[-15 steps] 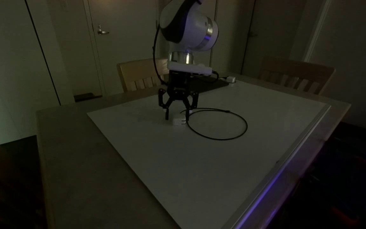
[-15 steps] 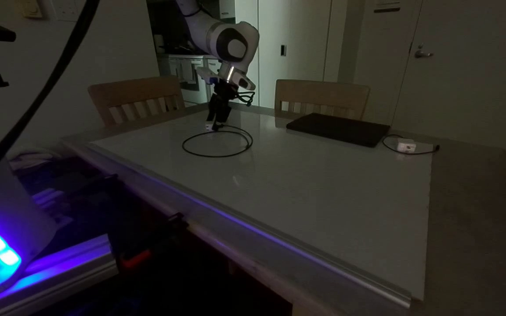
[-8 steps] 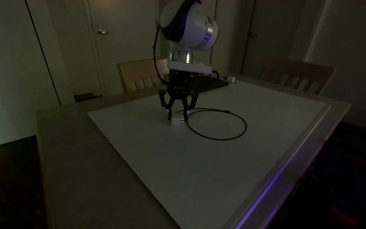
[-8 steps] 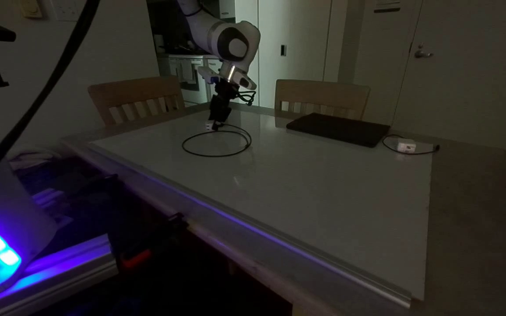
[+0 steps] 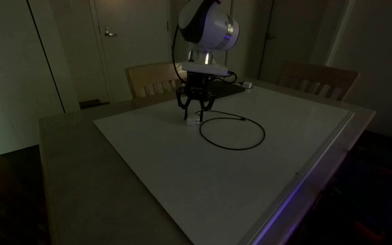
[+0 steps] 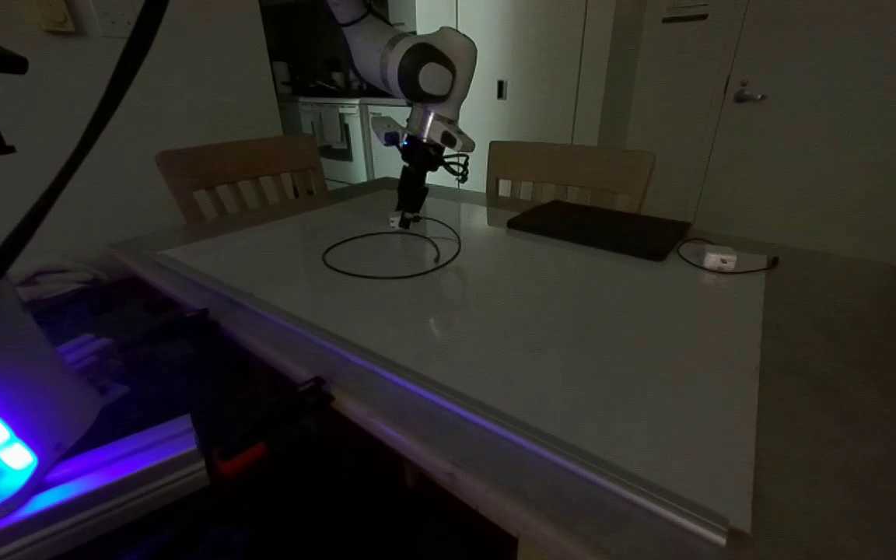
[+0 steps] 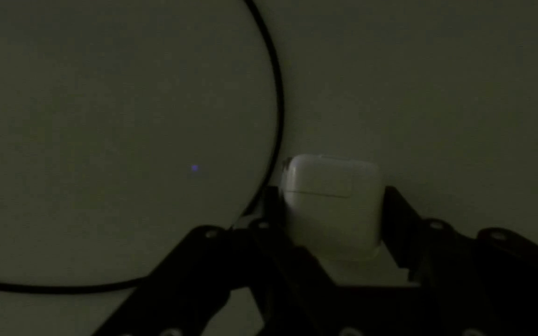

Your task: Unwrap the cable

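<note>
In an exterior view, the thin black cable [image 5: 235, 149] lies in one slack ring on the smooth white board [image 5: 237, 180], toward the far edge of the table [image 5: 80, 177]; I judge it mostly unwrapped, with straightening left. In an exterior view, its apparent free end [image 6: 438, 257] curls inside that ring, the white plug [image 6: 394, 222] toward the table's far corner. In the wrist view, the gripper [image 7: 331, 195] holds that glossy, round-cornered plug, jaws narrowed against both sides.

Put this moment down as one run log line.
gripper: shut on white plug | cable: looped on white board | unwrapping: unfinished | second plug: near black pad
</note>
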Controlling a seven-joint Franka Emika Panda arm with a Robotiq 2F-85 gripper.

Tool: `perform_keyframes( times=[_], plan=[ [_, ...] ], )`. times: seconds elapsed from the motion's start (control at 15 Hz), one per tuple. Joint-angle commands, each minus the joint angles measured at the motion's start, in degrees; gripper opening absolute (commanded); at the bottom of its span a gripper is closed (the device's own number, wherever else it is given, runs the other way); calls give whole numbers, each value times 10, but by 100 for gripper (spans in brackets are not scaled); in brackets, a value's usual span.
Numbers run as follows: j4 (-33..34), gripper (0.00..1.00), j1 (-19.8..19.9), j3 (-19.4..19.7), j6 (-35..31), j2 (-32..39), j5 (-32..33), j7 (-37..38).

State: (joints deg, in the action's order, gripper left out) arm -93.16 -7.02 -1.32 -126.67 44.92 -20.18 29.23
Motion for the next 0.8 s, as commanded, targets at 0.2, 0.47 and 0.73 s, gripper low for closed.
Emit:
perform_keyframes(
  times=[0.2, 0.47, 0.73],
  plan=[
    [-17, 53, 4, 7, -13, -12, -1, 19],
    [-33, 28, 2, 20, -84, -15, -26, 97],
    [-56, 28, 17, 29, -155, -25, -45, 173]
  ],
)
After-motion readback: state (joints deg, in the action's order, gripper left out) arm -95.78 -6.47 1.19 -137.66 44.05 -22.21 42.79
